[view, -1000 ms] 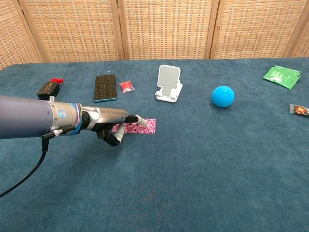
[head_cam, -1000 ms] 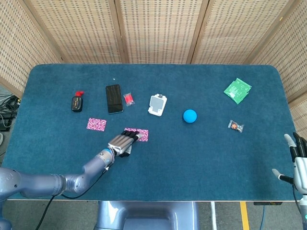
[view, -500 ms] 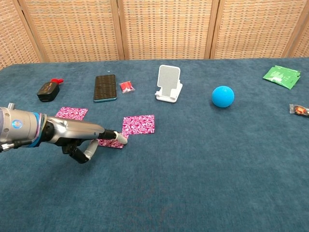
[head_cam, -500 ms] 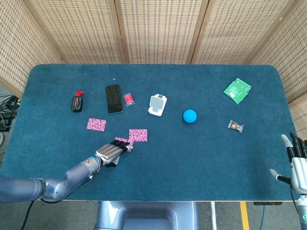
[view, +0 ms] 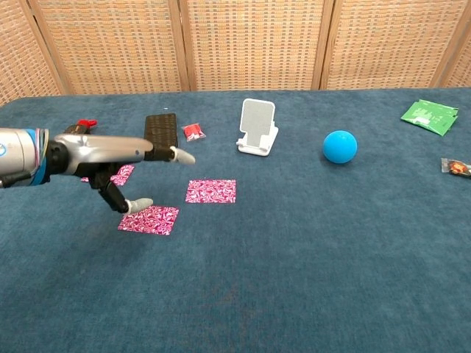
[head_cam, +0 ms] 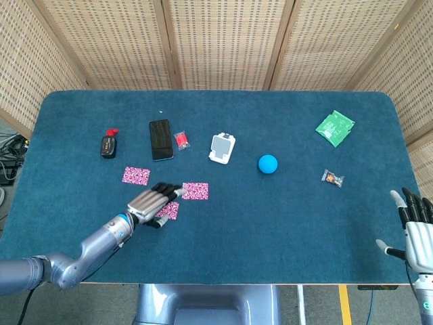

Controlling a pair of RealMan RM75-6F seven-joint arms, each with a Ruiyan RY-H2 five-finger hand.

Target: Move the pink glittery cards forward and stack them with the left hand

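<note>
Blue felt table point(head_cam: 284, 223) bears rectangular glittery cards point(view: 211, 191).

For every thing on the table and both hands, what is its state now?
Left hand: raised, fingers spread, holding nothing.
Right hand: open, idle.
Near card: flat, alone.
Middle card: flat, unstacked.
Far card: flat, apart.
Phone: lying flat.
Stand: upright, empty.
Ball: resting.

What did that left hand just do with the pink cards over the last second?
The left hand dragged one pink card off the middle card toward the robot, then lifted clear, now holding nothing. The third card, phone and ball stayed put.
</note>
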